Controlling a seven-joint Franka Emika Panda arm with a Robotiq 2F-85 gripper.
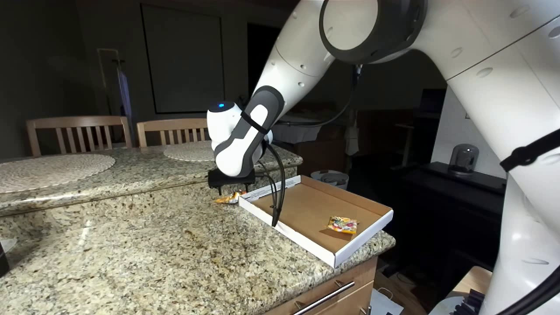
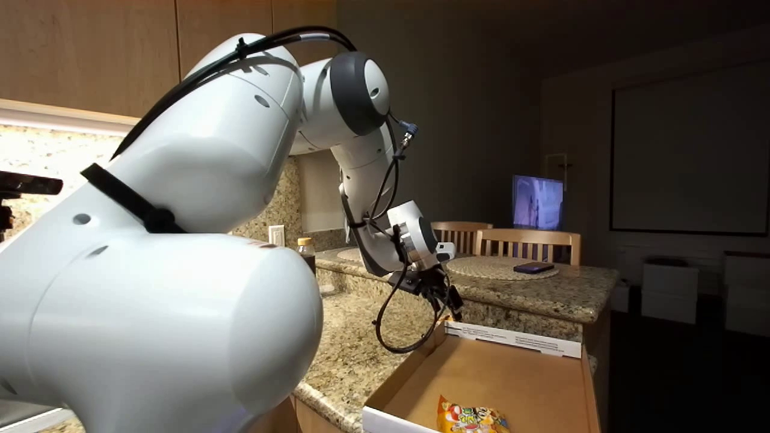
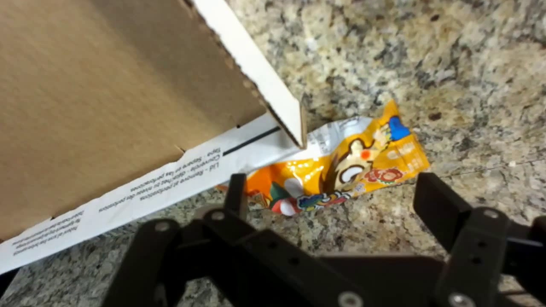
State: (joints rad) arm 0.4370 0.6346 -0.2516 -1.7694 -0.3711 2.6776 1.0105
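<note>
My gripper (image 3: 332, 183) stands open above the granite counter, nothing held between its spread fingers. Just beyond the fingertips in the wrist view lies a shiny orange snack packet (image 3: 349, 166) with cartoon prints. Its left end is partly behind one finger, and one edge runs along or under the corner of a shallow cardboard box (image 3: 106, 106); which of these I cannot tell. In an exterior view the gripper (image 1: 233, 190) hangs over the packet (image 1: 230, 198), beside the box's white wall (image 1: 286, 228). A second, similar packet (image 1: 343, 224) rests inside the box, visible in both exterior views.
Behind the gripper rises a stone ledge (image 1: 144, 194) to a higher counter with woven placemats (image 1: 57, 170) and a dark phone (image 2: 533, 267). Cables (image 1: 280, 188) loop down from the wrist near the box. A bottle (image 2: 305, 246) stands behind the arm; chairs are beyond.
</note>
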